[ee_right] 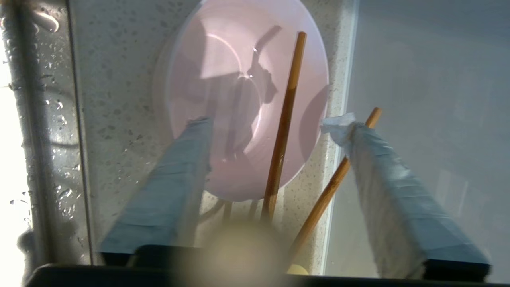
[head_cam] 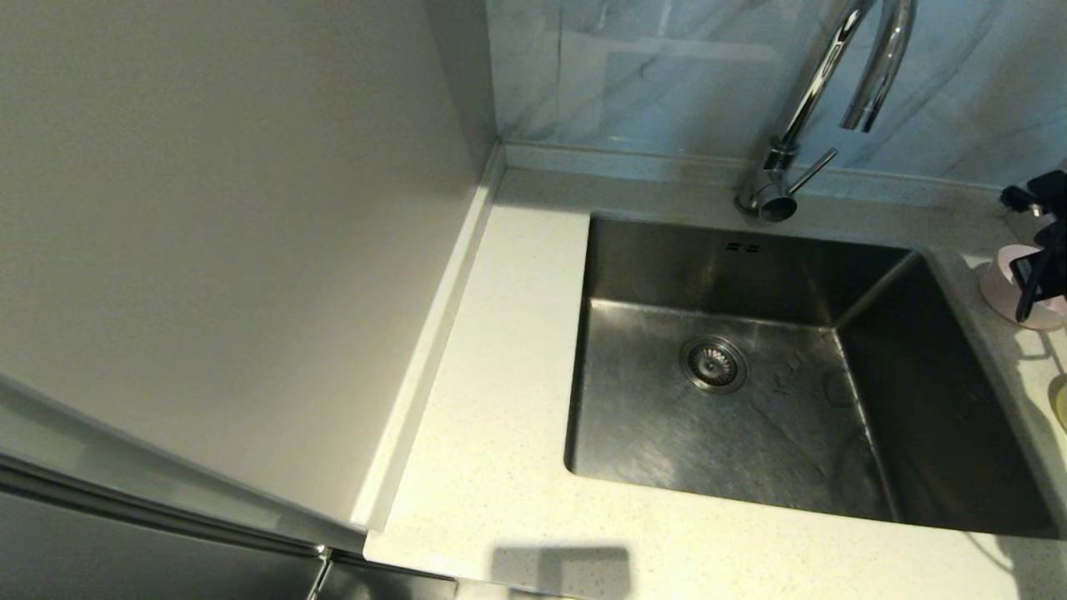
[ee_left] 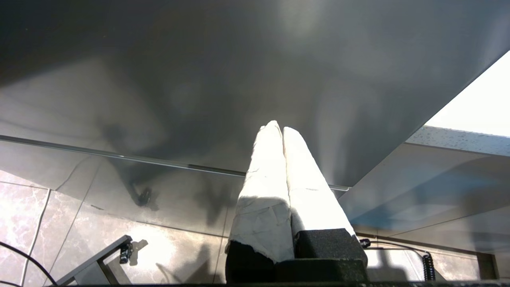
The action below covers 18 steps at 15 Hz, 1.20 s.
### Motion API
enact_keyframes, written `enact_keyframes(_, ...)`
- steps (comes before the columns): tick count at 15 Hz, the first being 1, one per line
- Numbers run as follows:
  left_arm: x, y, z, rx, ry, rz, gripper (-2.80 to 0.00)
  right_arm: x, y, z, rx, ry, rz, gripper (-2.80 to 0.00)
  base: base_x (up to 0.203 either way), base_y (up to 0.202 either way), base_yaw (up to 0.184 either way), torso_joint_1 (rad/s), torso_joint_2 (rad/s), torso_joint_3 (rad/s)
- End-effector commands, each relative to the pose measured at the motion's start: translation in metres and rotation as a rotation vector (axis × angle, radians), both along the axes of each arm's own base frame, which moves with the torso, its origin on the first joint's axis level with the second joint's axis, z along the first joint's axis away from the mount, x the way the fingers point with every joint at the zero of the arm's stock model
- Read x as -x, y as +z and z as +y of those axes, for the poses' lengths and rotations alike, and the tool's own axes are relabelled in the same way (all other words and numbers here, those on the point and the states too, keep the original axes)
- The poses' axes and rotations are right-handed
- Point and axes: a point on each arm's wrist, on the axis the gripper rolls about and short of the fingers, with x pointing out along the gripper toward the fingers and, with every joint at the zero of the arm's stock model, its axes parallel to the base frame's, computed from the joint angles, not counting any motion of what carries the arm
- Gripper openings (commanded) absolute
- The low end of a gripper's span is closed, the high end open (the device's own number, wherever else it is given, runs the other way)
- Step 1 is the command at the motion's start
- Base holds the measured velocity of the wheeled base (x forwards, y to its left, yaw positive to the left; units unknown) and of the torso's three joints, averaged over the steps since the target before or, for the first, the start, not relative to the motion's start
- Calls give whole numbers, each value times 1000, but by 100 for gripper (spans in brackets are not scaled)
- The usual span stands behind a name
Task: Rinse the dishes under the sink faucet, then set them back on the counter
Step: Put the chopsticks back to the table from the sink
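Observation:
The pale pink bowl [ee_right: 247, 99] sits on the speckled counter [ee_right: 119, 99], to the right of the sink [head_cam: 750, 433]. One wooden chopstick [ee_right: 285, 119] lies across the bowl. The other chopstick [ee_right: 332, 181] slants along the counter's raised rim by the side wall. My right gripper [ee_right: 271, 122] hangs open above them, its fingers either side of the bowl and nothing held. In the head view it [head_cam: 1034, 283] shows at the right edge over the pink bowl [head_cam: 1004, 292]. A sliver of the yellow-green bowl [head_cam: 1060, 400] peeks in further forward. The chrome faucet [head_cam: 800, 108] stands behind the sink.
My left gripper [ee_left: 279, 129] is parked shut and empty below the counter, facing a dark cabinet front. The sink holds only its drain strainer [head_cam: 713, 364]. The faucet lever [head_cam: 813, 171] points right. A tall smooth side panel [head_cam: 233, 233] borders the counter [head_cam: 500, 375] on the left.

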Motion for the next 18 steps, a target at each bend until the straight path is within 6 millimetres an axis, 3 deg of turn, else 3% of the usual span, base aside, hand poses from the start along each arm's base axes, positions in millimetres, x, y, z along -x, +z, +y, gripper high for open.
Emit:
enact_keyframes(1, 0, 0, 0, 0, 1, -3, -280, 0, 3, 1, 4, 2, -9, 0, 0, 0, 0, 0, 0, 0)
enact_keyframes(4, 0, 0, 0, 0, 1, -3, -280, 8, 18, 5, 6, 17, -52, 0, 0, 0, 0, 0, 0, 0)
enact_keyframes(8, 0, 0, 0, 0, 1, -3, -280, 37, 53, 15, -72, 183, -195, 0, 0, 0, 0, 0, 0, 0)
enact_keyframes(12, 0, 0, 0, 0, 1, -3, -280, 58, 73, 26, -107, 239, -279, 0, 0, 0, 0, 0, 0, 0)
enact_keyframes(18, 0, 0, 0, 0, 1, -3, -280, 129, 91, 70, -145, 392, -333, 0, 0, 0, 0, 0, 0, 0)
